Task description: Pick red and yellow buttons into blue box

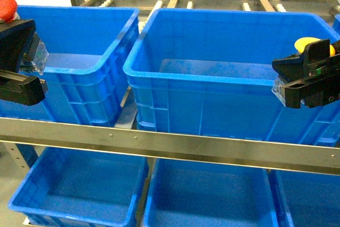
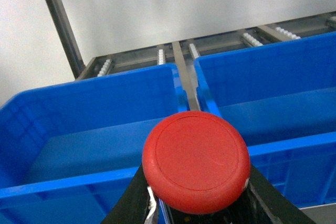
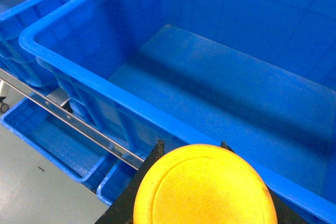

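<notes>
Two buttons are in my grip: left gripper (image 1: 21, 59) clamps the red button (image 2: 195, 161), right gripper (image 1: 308, 75) clamps the yellow button (image 3: 205, 187) at the near rim of the blue box (image 1: 223, 25) beyond.

Red button (image 2: 196, 160) cap, yellow button (image 3: 205, 186) cap; both claws (image 1: 21, 59) (image 1: 311, 75) black. Boxes (image 1: 212, 41) plain blue; rail (image 1: 170, 144) looks bare grey metal.

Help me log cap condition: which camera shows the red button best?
The left wrist view: the red button fills the foreground, its whole cap face visible in the left gripper. The head view catches only a cap sliver at its edge; the right wrist view shows none.
</notes>
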